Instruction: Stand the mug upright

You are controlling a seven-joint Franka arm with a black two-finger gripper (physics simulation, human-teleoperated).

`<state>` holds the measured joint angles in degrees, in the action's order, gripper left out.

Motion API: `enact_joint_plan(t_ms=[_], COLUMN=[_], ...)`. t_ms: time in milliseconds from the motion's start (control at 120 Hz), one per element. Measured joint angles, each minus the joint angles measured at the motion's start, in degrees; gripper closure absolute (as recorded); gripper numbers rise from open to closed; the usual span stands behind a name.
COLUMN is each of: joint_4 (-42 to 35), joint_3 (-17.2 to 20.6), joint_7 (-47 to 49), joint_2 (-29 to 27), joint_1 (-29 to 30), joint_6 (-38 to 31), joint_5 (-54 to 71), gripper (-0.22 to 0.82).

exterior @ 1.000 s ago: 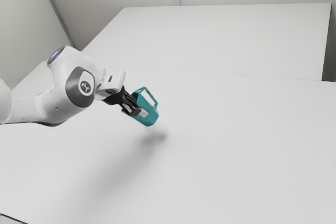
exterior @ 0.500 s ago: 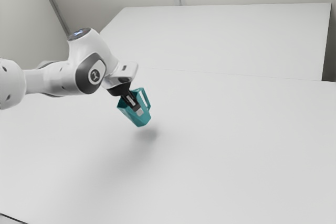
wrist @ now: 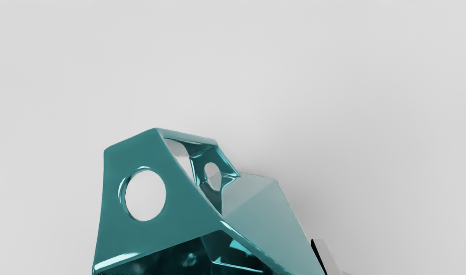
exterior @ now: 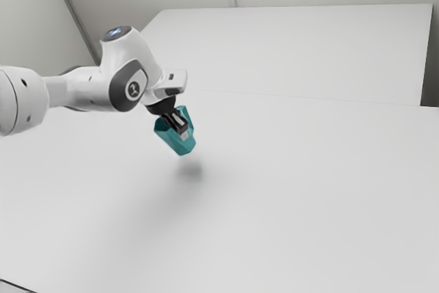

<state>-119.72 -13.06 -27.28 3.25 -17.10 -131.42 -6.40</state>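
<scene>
The exterior view had the mug [exterior: 174, 141] aloft over the table [exterior: 295, 190], its shadow [exterior: 191, 171] lying apart beneath it near six o'clock. The mug leaned: its mouth [exterior: 160, 127] faced about ten o'clock, its base [exterior: 186, 150] about four to five. The pincer [exterior: 183, 134] was clamped on it, reaching in from eleven o'clock, parted only as far as the grip required; the exact gap could not be told. Good work here meant easing the tilt out slowly, mouth towards twelve and base towards six, with height enough that no corner scraped.

The wrist view had one fingertip [wrist: 326, 256] against the mug's side, with the handle [wrist: 141, 236] well apart from it. A slanted grip like this might slip, so the base was best set flat on the table before any letting go.
</scene>
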Motion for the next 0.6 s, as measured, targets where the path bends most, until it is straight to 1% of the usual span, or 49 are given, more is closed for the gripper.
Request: enact_joint_plan(t_ms=[192,600], joint_4=[2.4,5.7], joint_3=[-0.2,-0.1], joint_7=[2.5,5.7], joint_2=[2.6,7.5], joint_1=[1.6,2.3], joint_6=[-0.1,-0.2], joint_5=[0.2,0.1], gripper=[0.76,0.76])
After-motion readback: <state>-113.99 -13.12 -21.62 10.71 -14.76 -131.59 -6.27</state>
